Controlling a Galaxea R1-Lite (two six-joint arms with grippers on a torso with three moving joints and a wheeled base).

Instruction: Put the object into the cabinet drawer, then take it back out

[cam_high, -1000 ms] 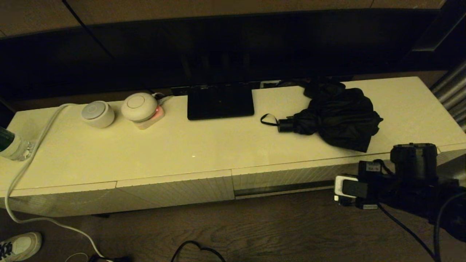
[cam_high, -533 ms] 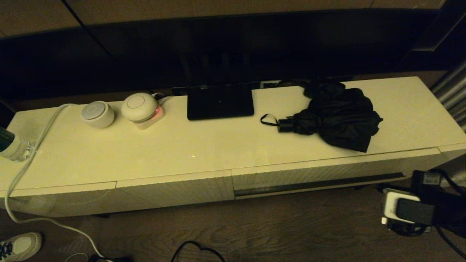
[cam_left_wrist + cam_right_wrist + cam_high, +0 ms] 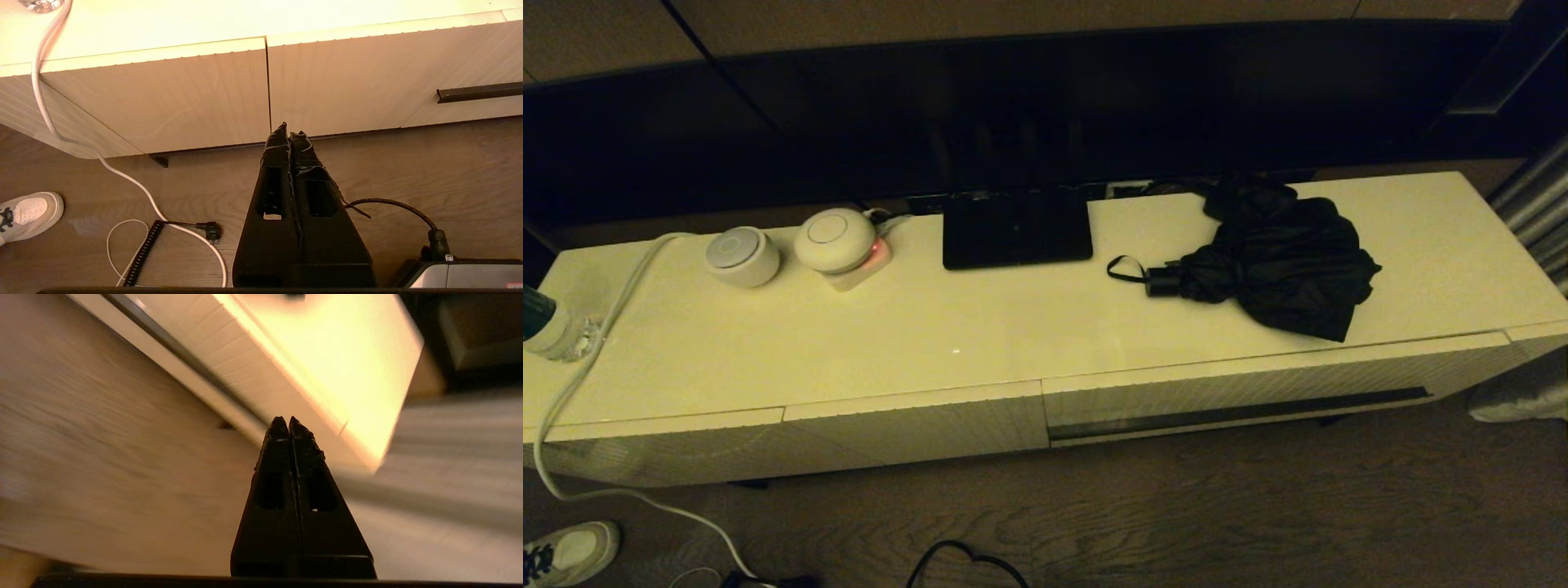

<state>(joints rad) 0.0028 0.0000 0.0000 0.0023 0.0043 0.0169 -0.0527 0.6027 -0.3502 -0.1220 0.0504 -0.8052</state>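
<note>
The black folding umbrella [image 3: 1278, 265] lies on the cream cabinet top [image 3: 980, 335], right of centre, its short handle and strap loop [image 3: 1125, 269] pointing left. Below it the ribbed drawer [image 3: 1258, 388] is closed, its long dark slot [image 3: 1241, 411] along the lower edge. Neither arm shows in the head view. My left gripper [image 3: 289, 130] is shut and empty, high over the wooden floor in front of the cabinet's left-hand panels. My right gripper [image 3: 284, 422] is shut and empty too, off the cabinet's right end well above the floor, with the drawer's slot [image 3: 179, 347] ahead of it.
A flat black stand base [image 3: 1016, 229] sits at the back centre. Two round white devices [image 3: 742, 255] [image 3: 835, 238] stand at the left, with a white cable [image 3: 596, 343] and a bottle [image 3: 543, 327]. A shoe [image 3: 568, 551] and cables [image 3: 163, 224] lie on the floor.
The right arm has pulled up and to the right, away from the drawer front, and has left the head view. The umbrella and drawer have not moved.
</note>
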